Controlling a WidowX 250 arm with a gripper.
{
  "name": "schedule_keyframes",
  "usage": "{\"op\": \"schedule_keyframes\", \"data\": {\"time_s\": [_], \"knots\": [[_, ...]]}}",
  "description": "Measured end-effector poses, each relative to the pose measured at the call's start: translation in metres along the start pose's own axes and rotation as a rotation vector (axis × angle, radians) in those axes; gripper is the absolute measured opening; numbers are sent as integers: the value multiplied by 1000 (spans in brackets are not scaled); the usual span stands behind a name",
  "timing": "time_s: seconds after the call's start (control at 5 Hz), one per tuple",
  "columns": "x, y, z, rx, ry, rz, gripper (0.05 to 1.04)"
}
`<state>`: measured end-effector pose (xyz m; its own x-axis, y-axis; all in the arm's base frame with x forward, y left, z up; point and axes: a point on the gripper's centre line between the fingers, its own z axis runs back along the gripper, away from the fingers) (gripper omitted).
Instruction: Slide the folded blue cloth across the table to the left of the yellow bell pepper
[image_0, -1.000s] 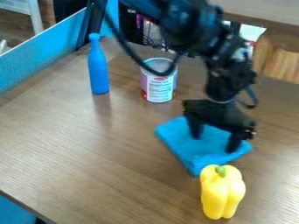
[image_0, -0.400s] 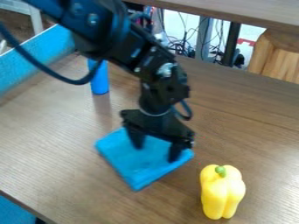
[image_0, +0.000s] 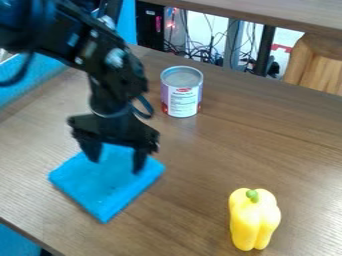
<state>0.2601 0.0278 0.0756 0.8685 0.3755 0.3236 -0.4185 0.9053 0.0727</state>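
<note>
On a wooden desk, a black gripper hangs with fingers spread wide, tips on a flat blue cloth, apparently to press rather than pinch it; a can and yellow pepper stand apart.

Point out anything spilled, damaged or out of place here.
Nothing looks spilled or damaged: the can and yellow pepper stand upright, and the blue cloth lies flat beneath the gripper. Only the tangled cables beyond the table look untidy.

From fairly near and higher than the gripper, the table is viewed at a downward slant, towards its far edge beyond the gripper.
</note>
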Motion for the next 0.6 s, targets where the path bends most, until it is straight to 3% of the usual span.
{"op": "schedule_keyframes", "data": {"time_s": [0.2, 0.4, 0.6], "knots": [[16, 34, -2, 53, 4, 165, 1006], [30, 47, -12, 81, 28, 242, 1006], [48, 42, 8, 22, 139, 272, 1005]]}}
